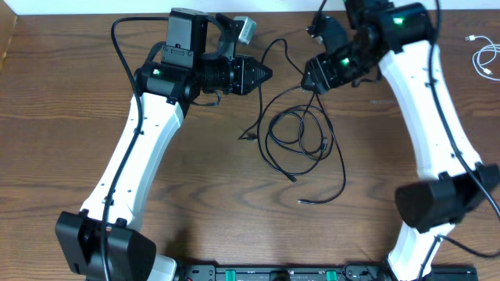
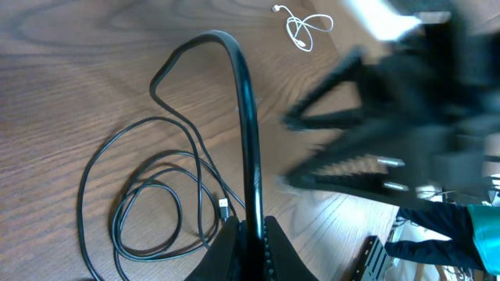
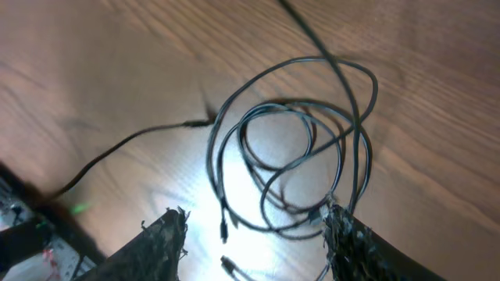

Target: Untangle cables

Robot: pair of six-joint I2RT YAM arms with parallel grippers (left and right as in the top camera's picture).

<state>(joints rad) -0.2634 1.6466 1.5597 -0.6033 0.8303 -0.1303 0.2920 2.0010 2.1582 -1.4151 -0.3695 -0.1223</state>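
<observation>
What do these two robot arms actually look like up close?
The left arm and right arm both have smooth white links joined by chunky black joints, with small green lights glowing near the wrists. A black cord runs along each. The fingers are black and tapered, with rough edges.

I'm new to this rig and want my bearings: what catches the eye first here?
A tangle of thin black cables sprawls in loose loops on the middle of the brown wooden table. The left fingers are shut on one black strand arching up from it, while the right fingers hang open above the coil. A small white cable lies apart near the far right edge.
</observation>
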